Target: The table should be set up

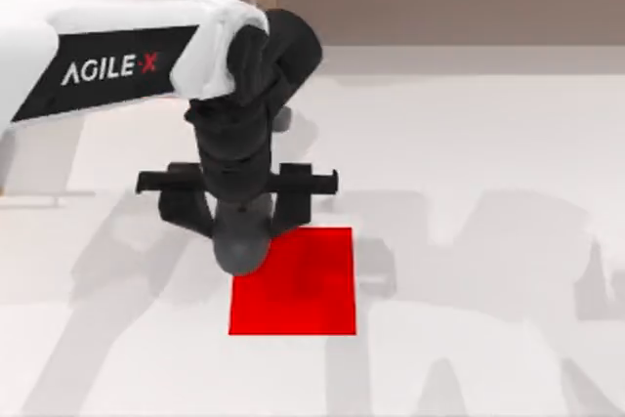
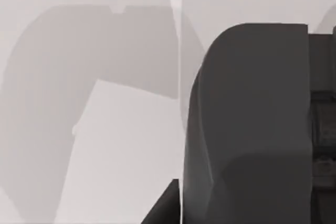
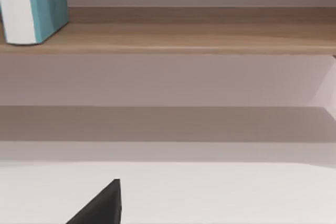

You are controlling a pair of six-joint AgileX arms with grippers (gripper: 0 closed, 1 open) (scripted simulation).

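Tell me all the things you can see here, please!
table: one, white, spreads across the whole scene.
mat: one, red, flat on the table near the middle.
shelf: one, light wood, along the far edge of the table.
box: one, white and teal, standing on the shelf toward the top view's right.
left gripper: one, black, on the white AgileX arm, hanging over the mat's far-left corner.
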